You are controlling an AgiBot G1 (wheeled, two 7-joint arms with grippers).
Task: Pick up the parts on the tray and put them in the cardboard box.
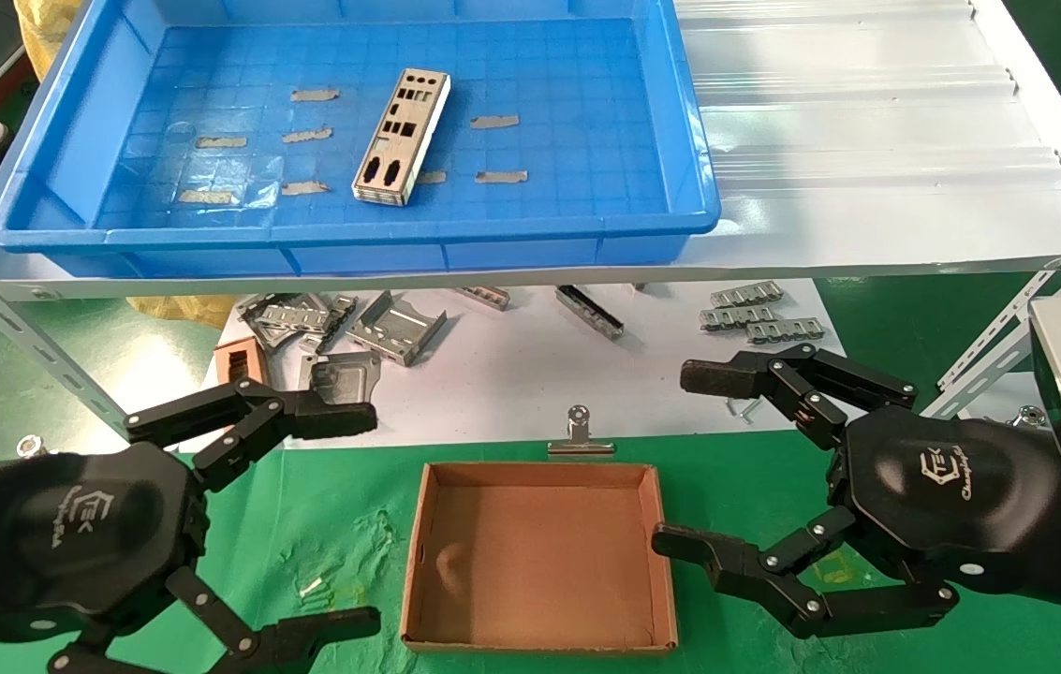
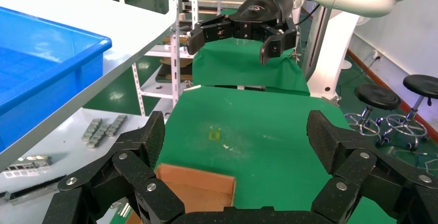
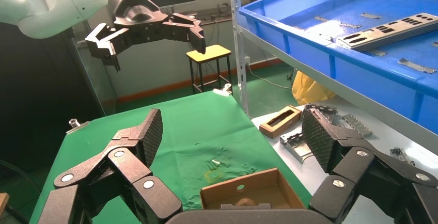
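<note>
A green cloth covers the table (image 1: 755, 487), with a white shelf above it. In the head view, the left hand (image 1: 343, 520) and right hand (image 1: 699, 459) both hang spread wide and empty, each black housing bearing a small logo whose lettering is too fine to read. Between the two hands sits one cardboard box (image 1: 539, 562), empty. Beyond both hands, up on the shelf, the tray (image 1: 52, 159) holds the parts (image 1: 402, 136), a neat stack whose count I cannot tell, among eight tape scraps (image 1: 315, 95). A binder clip (image 1: 579, 435) lies just past the box.

From the left wrist, that hand's fingers (image 2: 150, 141) are splayed above a box corner (image 2: 199, 188); the right hand (image 2: 230, 41) hangs farther off.

From the right wrist, splayed fingers (image 3: 147, 136) frame the box (image 3: 248, 190); the parts (image 3: 392, 30) lie in the tray (image 3: 330, 53) above.
</note>
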